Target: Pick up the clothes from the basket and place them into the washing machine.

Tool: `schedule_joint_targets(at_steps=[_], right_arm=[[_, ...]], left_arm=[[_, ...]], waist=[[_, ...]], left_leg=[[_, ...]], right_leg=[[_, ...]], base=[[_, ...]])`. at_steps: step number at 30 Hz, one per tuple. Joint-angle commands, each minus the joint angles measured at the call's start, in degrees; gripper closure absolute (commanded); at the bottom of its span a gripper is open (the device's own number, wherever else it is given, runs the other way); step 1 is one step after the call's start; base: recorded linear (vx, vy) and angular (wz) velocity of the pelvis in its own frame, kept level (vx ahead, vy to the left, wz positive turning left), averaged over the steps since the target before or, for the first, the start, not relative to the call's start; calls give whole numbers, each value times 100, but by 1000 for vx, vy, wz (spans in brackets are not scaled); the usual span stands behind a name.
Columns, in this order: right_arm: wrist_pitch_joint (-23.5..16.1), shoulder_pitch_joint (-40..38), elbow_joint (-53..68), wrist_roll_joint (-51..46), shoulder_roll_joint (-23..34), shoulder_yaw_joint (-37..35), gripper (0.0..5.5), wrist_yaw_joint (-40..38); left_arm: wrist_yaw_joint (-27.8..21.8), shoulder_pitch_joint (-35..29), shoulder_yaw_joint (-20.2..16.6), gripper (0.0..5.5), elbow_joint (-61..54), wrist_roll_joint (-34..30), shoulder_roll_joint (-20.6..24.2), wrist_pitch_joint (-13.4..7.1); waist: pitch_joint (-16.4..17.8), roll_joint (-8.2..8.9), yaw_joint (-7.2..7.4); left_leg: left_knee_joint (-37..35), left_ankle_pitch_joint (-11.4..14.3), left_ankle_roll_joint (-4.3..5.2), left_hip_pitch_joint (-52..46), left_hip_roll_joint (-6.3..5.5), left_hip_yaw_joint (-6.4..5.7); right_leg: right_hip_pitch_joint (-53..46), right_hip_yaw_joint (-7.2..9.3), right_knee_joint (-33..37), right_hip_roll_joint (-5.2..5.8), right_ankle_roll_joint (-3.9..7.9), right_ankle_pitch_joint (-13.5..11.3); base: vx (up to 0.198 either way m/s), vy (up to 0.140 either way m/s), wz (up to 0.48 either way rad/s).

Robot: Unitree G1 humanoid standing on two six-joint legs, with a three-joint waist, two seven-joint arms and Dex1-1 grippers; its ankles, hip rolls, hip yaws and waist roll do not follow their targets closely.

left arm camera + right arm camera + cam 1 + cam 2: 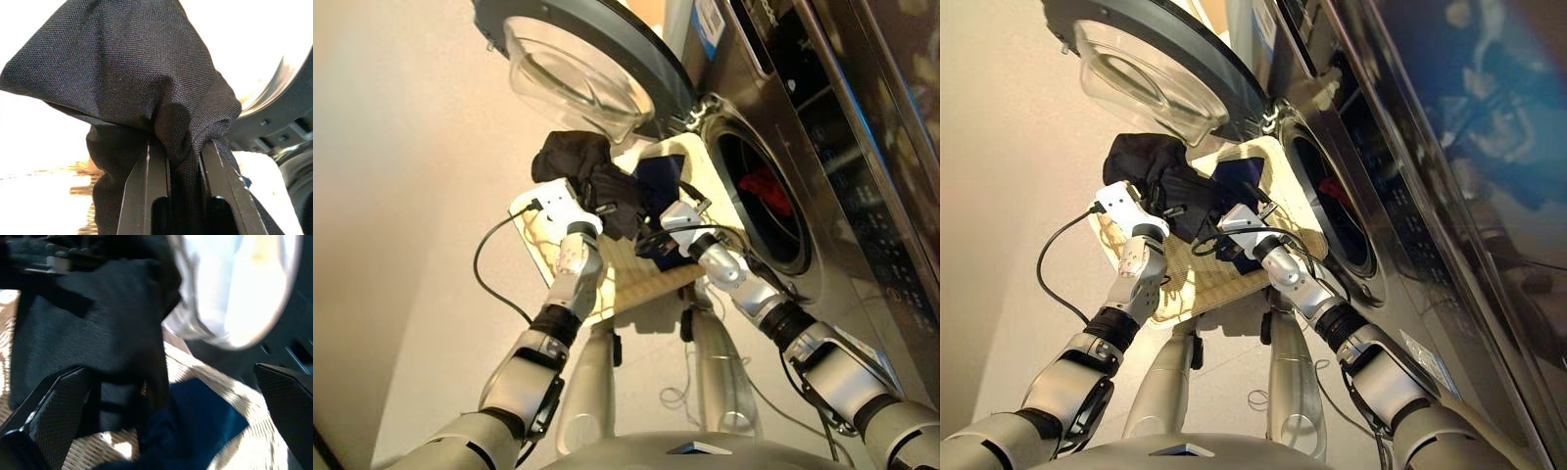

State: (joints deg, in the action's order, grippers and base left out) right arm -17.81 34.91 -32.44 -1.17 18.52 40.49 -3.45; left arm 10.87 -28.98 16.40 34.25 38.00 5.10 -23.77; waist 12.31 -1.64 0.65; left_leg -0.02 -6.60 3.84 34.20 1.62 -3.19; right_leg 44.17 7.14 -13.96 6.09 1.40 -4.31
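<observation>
The left gripper (183, 161) was clamped on the black garment (578, 166), lifted above the basket (646, 279); only the head views showed the red garment (766, 188) in the washing machine (773, 127); the right gripper (166, 416) hung spread over the navy garment (195, 426).

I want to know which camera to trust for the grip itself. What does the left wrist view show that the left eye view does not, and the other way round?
Only the left wrist view shows the pinch: both fingers closed on a fold of the black garment.

Only the left eye view shows the orange-red garment inside the washing machine and the right gripper.

Both show the black garment and part of the open door.
</observation>
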Motion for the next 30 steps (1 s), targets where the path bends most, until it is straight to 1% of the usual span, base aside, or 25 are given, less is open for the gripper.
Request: schedule_joint_targets(at_steps=[1,3,5,8,11,16,20,21,22,23,27,30], right_arm=[[-135,249,-167,308,-417,222,0,61],[-105,336,-285,277,-512,328,0,135],[-87,399,-352,189,-608,406,0,217],[-45,531,-609,25,-800,612,0,476],[-12,597,-799,82,-927,687,0,420],[25,706,-1260,16,-1120,612,0,351],[-11,741,-1974,205,-1378,592,0,213],[-24,753,-2165,268,-1452,544,317,135],[-27,743,-2264,315,-1493,512,464,68],[-40,722,-2372,361,-1534,467,550,12],[-21,742,-2476,559,-1543,383,550,-187],[-16,626,-2500,752,-1471,254,550,-499]], left_arm=[[-252,15,168,550,-423,128,-30,-381],[-311,53,280,550,-579,199,-36,-342],[-368,90,354,550,-734,283,-23,-313],[-545,125,486,550,-850,491,-42,-280],[-625,170,555,550,-1108,711,-38,-276],[-891,278,771,550,-1587,1032,-1,-194],[-1075,322,977,550,-1717,1218,-62,-171],[-1124,335,1037,550,-1749,1277,-77,-158],[-1149,339,1074,550,-1747,1289,-84,-160],[-1170,348,1107,550,-1752,1308,-98,-171],[-1170,354,1143,550,-1788,1333,-96,-165],[-1077,381,1081,550,-1723,1273,-83,-209]], waist=[[-288,-119,-87],[-317,-139,-155],[-356,-144,-192],[-404,-161,-276],[-406,-183,-329],[-450,-223,-437],[-463,-287,-513],[-472,-307,-536],[-476,-315,-550],[-480,-327,-565],[-498,-362,-570],[-493,-375,-538]], left_leg=[[-274,-42,-144,-213,-251,103],[-306,-60,-143,-258,-256,87],[-313,-87,-140,-265,-266,73],[-336,-102,-144,-298,-260,51],[-322,-90,-146,-302,-269,38],[-268,-102,-160,-233,-293,12],[-241,-86,-173,-224,-304,-5],[-233,-87,-174,-215,-312,-16],[-222,-86,-176,-212,-315,-18],[-214,-81,-180,-209,-318,-20],[-191,-67,-185,-200,-329,-31],[-144,-33,-195,-224,-333,-14]], right_leg=[[-125,164,664,4,460,-735],[-165,165,663,8,457,-720],[-165,160,670,17,455,-731],[-169,170,627,19,445,-714],[-162,150,583,12,436,-693],[-110,155,544,26,430,-703],[-110,156,522,36,434,-688],[-109,161,520,39,436,-683],[-106,166,513,44,436,-684],[-104,164,509,45,438,-685],[-95,159,492,44,439,-677],[-112,148,473,40,440,-670]], base=[[0,0,0],[0,0,0],[0,0,0],[0,0,0],[0,0,0],[0,0,0],[0,0,0],[0,0,0],[0,0,0],[0,0,0],[0,0,0],[0,0,0]])
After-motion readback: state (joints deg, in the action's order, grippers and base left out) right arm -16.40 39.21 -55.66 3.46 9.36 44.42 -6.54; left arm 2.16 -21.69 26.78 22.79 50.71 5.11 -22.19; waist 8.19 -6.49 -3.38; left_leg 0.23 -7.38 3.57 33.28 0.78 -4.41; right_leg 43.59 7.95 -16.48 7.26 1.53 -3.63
